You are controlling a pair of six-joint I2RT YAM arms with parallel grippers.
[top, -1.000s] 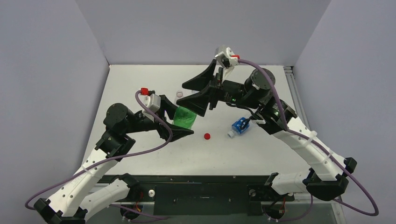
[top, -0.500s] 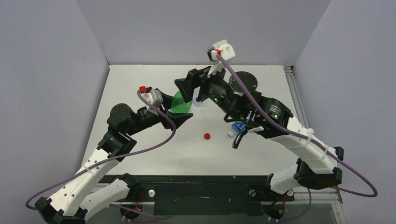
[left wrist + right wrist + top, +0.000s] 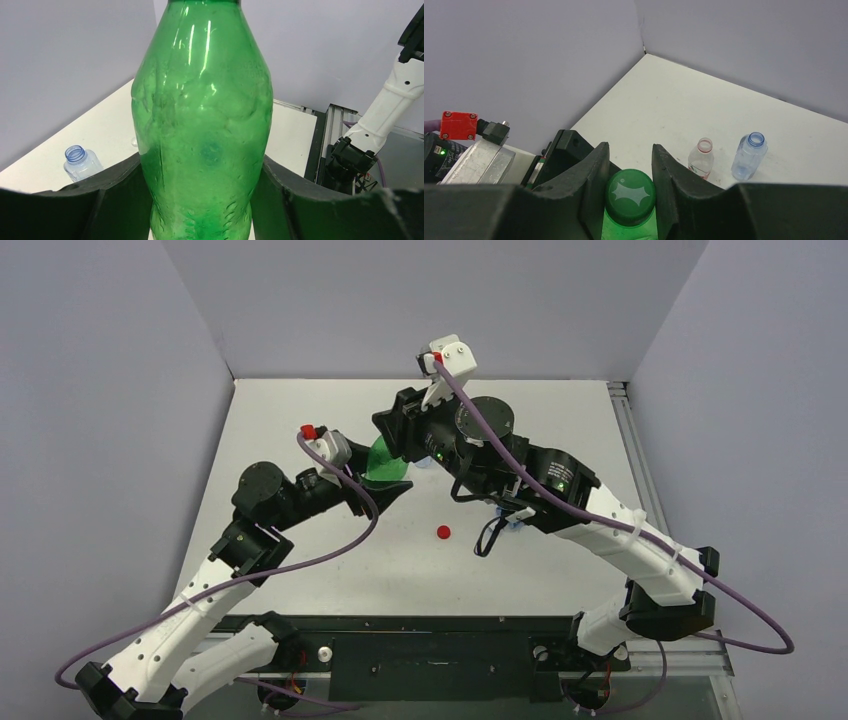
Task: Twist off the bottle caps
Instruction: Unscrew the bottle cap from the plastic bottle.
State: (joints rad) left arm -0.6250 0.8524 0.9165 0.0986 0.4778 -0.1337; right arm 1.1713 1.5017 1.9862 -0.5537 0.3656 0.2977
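Observation:
The all-green bottle (image 3: 205, 125) stands upright between my left gripper's (image 3: 202, 167) black fingers, which are shut on its lower body; from above it shows as a green patch (image 3: 383, 460). Its green cap (image 3: 630, 192) sits on the neck, and my right gripper (image 3: 630, 150) is shut on it from the side, one finger pressed to each side. In the top view the right gripper (image 3: 397, 432) is behind and to the right of the left gripper (image 3: 378, 478). A loose red cap (image 3: 443, 532) lies on the table in front of them.
Two uncapped clear bottles stand at the back of the white table (image 3: 300, 420), one with a red neck ring (image 3: 701, 159) and one with a blue neck (image 3: 750, 155). The blue-necked one (image 3: 80, 161) also appears left of the green bottle. Grey walls enclose the table.
My right arm swung left to the green bottle, and its jaws closed on the cap. The left gripper kept its hold and tipped the bottle more upright.

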